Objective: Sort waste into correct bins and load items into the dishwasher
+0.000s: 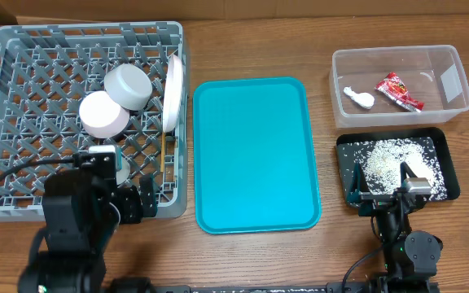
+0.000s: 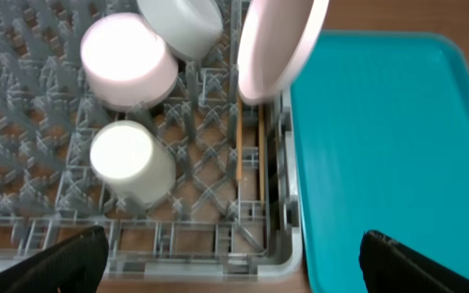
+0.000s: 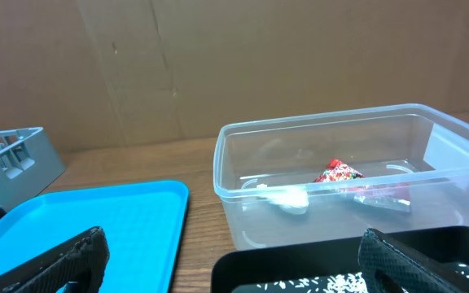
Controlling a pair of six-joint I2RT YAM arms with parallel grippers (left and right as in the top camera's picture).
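Note:
The grey dish rack (image 1: 23,57) holds a grey bowl (image 1: 128,85), a white bowl (image 1: 103,114), an upright white plate (image 1: 173,91), a small white cup (image 2: 129,159) and wooden chopsticks (image 1: 164,155). The clear tub (image 1: 454,81) holds the red wrapper (image 1: 398,90) and the white spoon (image 1: 358,98). The black tray (image 1: 446,163) holds rice grains (image 1: 389,161). My left gripper (image 2: 230,260) is open and empty over the rack's near right corner. My right gripper (image 3: 230,260) is open and empty at the black tray's near edge.
An empty teal serving tray (image 1: 255,155) lies between the rack and the two bins. The wooden table (image 1: 316,41) shows around them. A cardboard wall (image 3: 218,65) stands behind in the right wrist view.

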